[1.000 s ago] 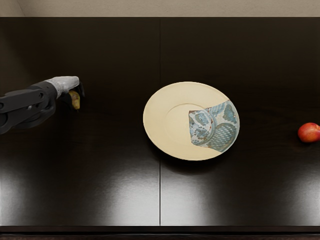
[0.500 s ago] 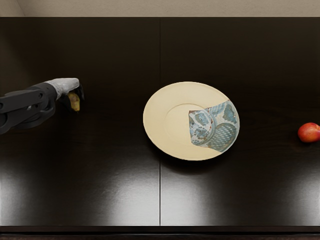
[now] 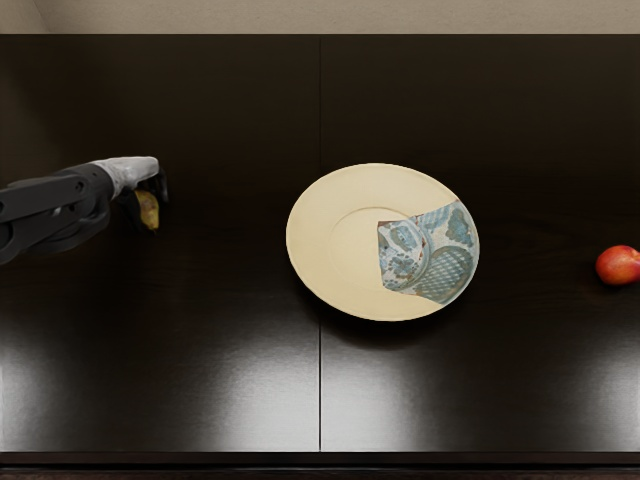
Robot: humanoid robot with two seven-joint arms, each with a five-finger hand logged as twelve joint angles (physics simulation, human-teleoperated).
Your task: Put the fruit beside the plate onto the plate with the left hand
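From the head view we see the left hand [image 3: 135, 180] reaching in from the left edge over the dark table [image 3: 200, 350], its pale back turned up; under it hangs a small yellow-brown fruit [image 3: 148, 210], half hidden by the palm; dark fingers [image 3: 161, 186] curl down on either side of it, so we read the hand as closed on the fruit and gripping it near its upper end; whether the fruit rests on the table or is just clear of it we cannot tell. The plate [image 3: 330, 230] lies at the middle of the table, well apart from the hand, cream with a blue patterned patch [image 3: 430, 250] on its right side, and nothing sits on it; a red fruit [image 3: 618, 265] lies far off by the right edge; the right arm does not show. We judge the fruit light and fairly firm, with a smooth skin that may slip and flesh that could bruise under a hard squeeze; being small and rounded, it could roll once let go; we would hold it across its widest part with moderate pressure, and set it down low on the flat centre of the plate rather than on the sloped rim.
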